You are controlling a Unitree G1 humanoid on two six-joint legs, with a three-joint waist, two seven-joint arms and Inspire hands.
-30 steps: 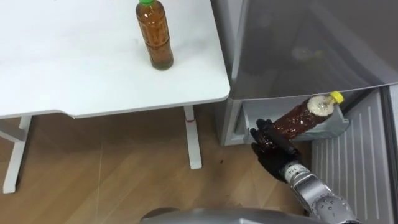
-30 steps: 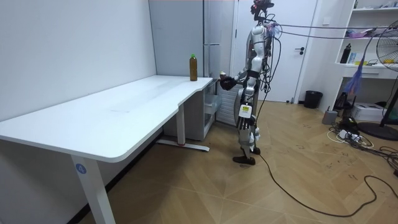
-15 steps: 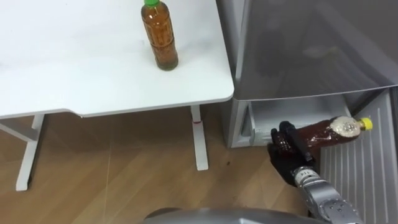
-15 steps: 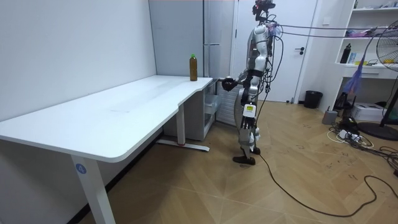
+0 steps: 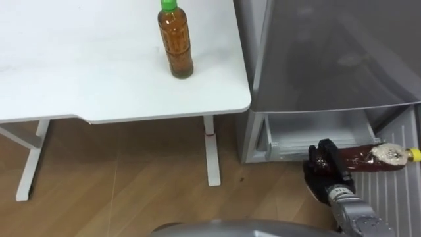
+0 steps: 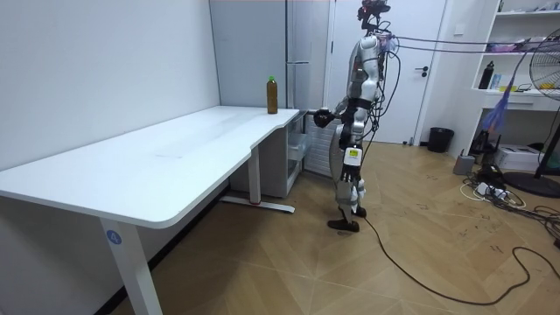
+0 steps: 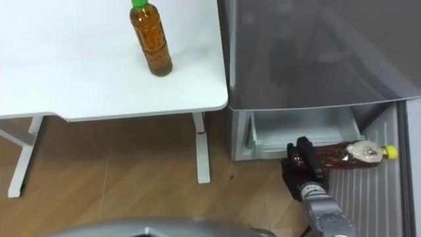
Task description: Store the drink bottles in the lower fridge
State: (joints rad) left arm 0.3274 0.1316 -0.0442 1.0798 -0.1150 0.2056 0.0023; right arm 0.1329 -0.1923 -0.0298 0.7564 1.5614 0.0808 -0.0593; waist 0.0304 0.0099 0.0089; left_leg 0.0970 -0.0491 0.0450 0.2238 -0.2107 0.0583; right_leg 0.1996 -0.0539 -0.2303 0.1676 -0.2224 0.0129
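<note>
Right hand (image 5: 327, 164) curled round base of bottle (image 5: 371, 158): rigid, slick, liquid-heavy; cap end overhangs beyond hand, so mid-body hold looks steadier.

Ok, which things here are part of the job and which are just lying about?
Part of the job:
- yellow-capped bottle, sideways in the right hand
- open lower fridge compartment, just ahead of that bottle
- green-capped bottle, upright on the white table

Just lying about:
- bin
- fan

Lower fridge compartment (image 5: 316, 128) open, seemingly unobstructed; upper door (image 5: 329, 52) overhangs; table (image 5: 79, 66) left
</note>
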